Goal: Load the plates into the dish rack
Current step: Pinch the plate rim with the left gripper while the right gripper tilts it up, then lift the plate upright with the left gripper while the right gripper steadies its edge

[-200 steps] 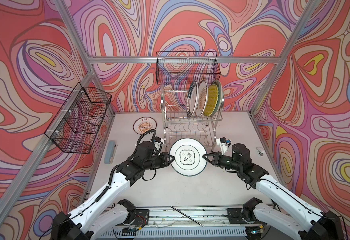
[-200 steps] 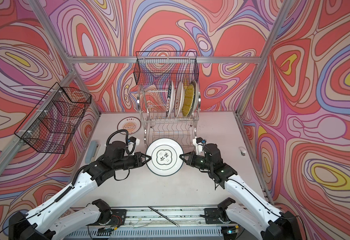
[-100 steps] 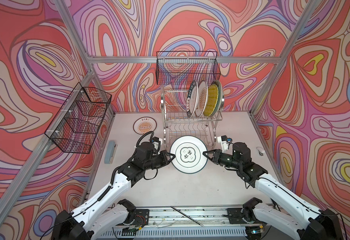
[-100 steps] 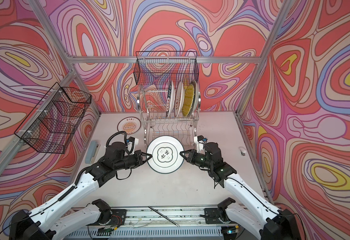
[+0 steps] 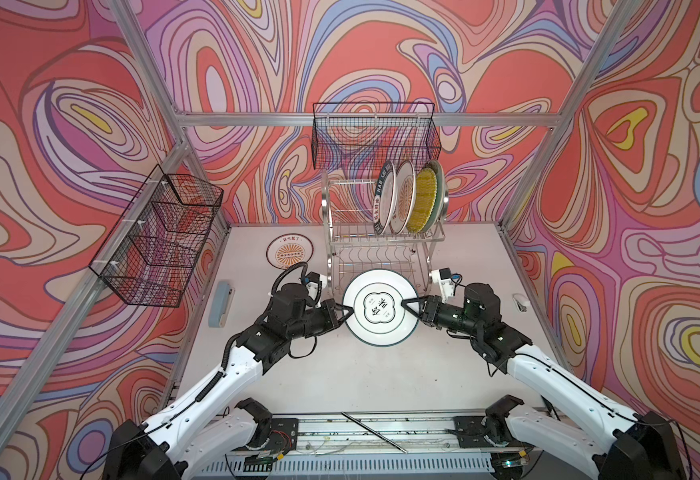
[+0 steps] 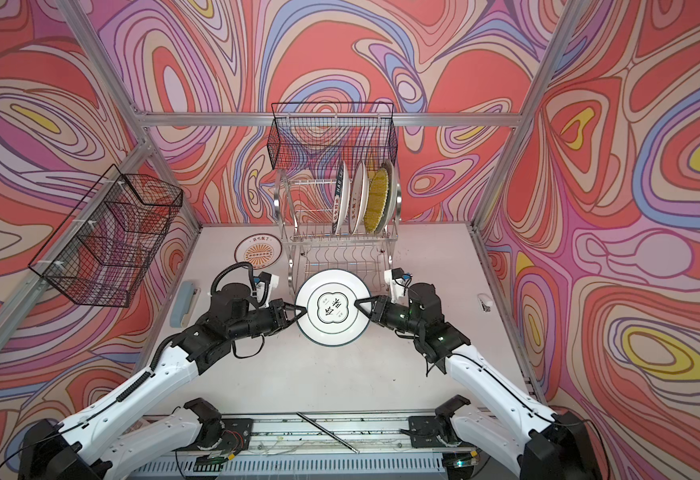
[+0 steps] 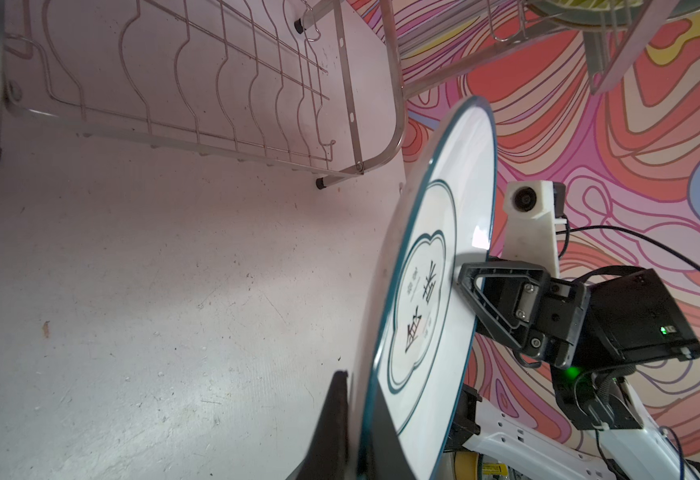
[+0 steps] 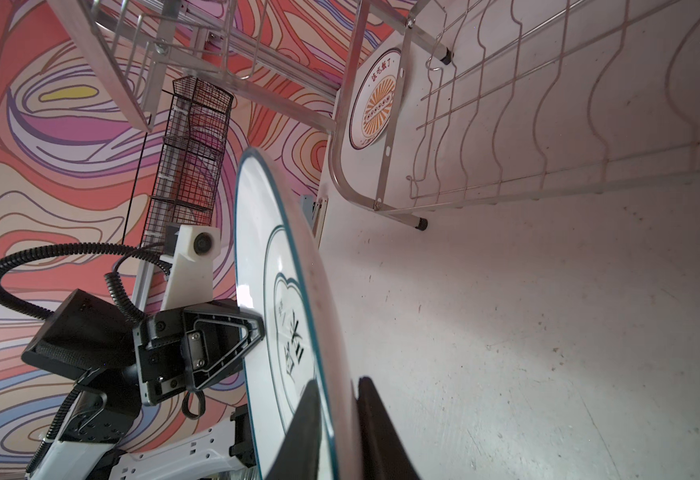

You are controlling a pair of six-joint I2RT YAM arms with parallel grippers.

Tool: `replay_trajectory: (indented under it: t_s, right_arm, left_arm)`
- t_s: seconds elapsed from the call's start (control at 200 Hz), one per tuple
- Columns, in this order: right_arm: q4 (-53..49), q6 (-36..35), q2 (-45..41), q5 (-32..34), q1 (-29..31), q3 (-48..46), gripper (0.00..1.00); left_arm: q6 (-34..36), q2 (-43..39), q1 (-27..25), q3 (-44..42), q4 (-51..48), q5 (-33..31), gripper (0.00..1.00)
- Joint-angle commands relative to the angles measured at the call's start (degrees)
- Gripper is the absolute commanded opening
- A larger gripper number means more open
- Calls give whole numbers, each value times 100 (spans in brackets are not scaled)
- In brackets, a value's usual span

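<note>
Black-ringed white plate [image 5: 375,328], held at frame centre below the dish rack [image 5: 356,239]: left jaws clamped its left rim; right jaws straddled the right rim, grip indeterminable.

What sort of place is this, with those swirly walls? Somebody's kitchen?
Likely a robot test booth, not a kitchen: printed swirl walls on an aluminium frame, two robot arms mounted at the table's edge, and a chrome dish rack with plates.
</note>
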Motion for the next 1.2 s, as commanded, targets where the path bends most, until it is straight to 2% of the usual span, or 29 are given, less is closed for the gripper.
replay_trajectory:
  t_s: [0.0,0.065,0.205,0.29,0.366,0.421,0.571,0.706,0.861,1.042,1.197]
  right_arm:
    - [262,-6,24,-122,46,216,8]
    - [219,-7,18,-108,47,243,0]
    - [75,-19,-30,-58,42,309,0]
    - [-186,-54,-87,60,49,379,0]
    - [-548,-113,-163,240,50,492,0]
    - [-835,-161,-222,404,44,588,0]
    - [-1711,-329,-259,833,47,1002,0]
    - [-2367,-264,-101,1138,47,1420,0]
    - [-3144,-179,123,1559,57,1883,0]
    - [-3366,43,177,1773,76,2014,0]
    - [-3466,101,223,1792,116,2101,0]
  left_arm:
    - [-44,9,-66,-52,337,205,0]
    - [-26,9,-67,-48,301,187,0]
    - [82,52,-66,53,83,107,0]
    - [180,63,-66,141,-115,60,15]
    - [385,17,-67,268,-433,-75,32]
    - [604,-38,-66,398,-762,-234,39]
    - [1195,-226,-66,712,-1658,-691,47]
    - [1624,-422,-138,761,-1865,-948,50]
    - [2226,-747,-717,601,-1723,-1793,51]
    - [3126,-918,-1789,471,-1272,-3075,49]
    - [4500,-723,-2972,340,-467,-4206,44]
